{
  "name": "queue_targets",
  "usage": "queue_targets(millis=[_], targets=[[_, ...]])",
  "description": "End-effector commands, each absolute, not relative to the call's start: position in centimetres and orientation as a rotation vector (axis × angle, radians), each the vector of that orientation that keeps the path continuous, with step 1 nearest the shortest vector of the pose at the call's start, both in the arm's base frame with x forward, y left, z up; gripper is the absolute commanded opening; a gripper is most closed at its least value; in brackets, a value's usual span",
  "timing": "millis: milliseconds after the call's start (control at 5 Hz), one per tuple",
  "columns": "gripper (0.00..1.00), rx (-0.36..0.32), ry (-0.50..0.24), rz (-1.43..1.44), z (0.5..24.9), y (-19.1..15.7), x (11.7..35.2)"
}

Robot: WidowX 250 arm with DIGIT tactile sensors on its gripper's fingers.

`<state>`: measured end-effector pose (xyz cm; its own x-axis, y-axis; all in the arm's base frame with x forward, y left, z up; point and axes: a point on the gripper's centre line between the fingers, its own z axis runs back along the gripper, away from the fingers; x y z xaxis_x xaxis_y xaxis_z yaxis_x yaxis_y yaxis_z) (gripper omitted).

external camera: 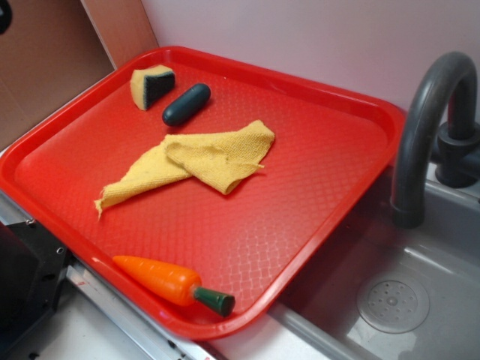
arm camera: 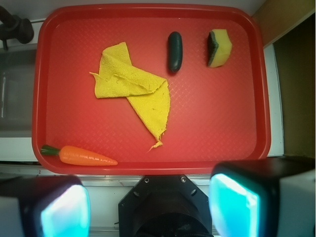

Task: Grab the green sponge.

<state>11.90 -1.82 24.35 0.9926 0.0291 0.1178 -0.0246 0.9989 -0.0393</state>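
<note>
The green sponge (external camera: 151, 85) is a small wedge of yellow foam with one dark green face. It lies at the far left corner of the red tray (external camera: 330, 97). In the wrist view it sits at the tray's upper right (arm camera: 219, 48). My gripper (arm camera: 148, 205) is open and empty, high above the scene, with its cyan pads wide apart at the bottom of the wrist view, over the tray's near edge (arm camera: 148, 169) and far from the sponge. The gripper does not show in the exterior view.
A dark green capsule (external camera: 186, 104) lies beside the sponge, also in the wrist view (arm camera: 175, 51). A yellow woven cloth (external camera: 202, 160) is crumpled mid-tray. An orange toy carrot (external camera: 169, 282) lies near the front rim. A grey faucet (external camera: 427, 127) and sink (external camera: 390, 300) stand right of the tray.
</note>
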Motion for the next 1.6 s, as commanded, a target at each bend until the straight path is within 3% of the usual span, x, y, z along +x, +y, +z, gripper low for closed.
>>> queue_targets(millis=[0, 200, 400, 600, 800, 1000, 1200, 1400], targets=[[1.0, -0.038, -0.119, 0.027, 24.4, -1.8, 11.9], [1.0, -0.056, -0.231, 0.274, 23.1, 1.3, 15.7], [1.0, 0.062, -0.301, 0.372, 21.3, 4.1, 18.4], [1.0, 0.119, -0.393, 0.43, 19.5, 6.6, 20.6], [1.0, 0.119, -0.385, 0.297, 17.4, 8.0, 22.8], [1.0, 0.166, -0.413, 0.249, 15.9, 10.1, 25.0], [1.0, 0.182, -0.395, 0.177, 13.7, 12.0, 27.4], [1.0, 0.151, -0.355, 0.163, 11.4, 13.3, 28.8]])
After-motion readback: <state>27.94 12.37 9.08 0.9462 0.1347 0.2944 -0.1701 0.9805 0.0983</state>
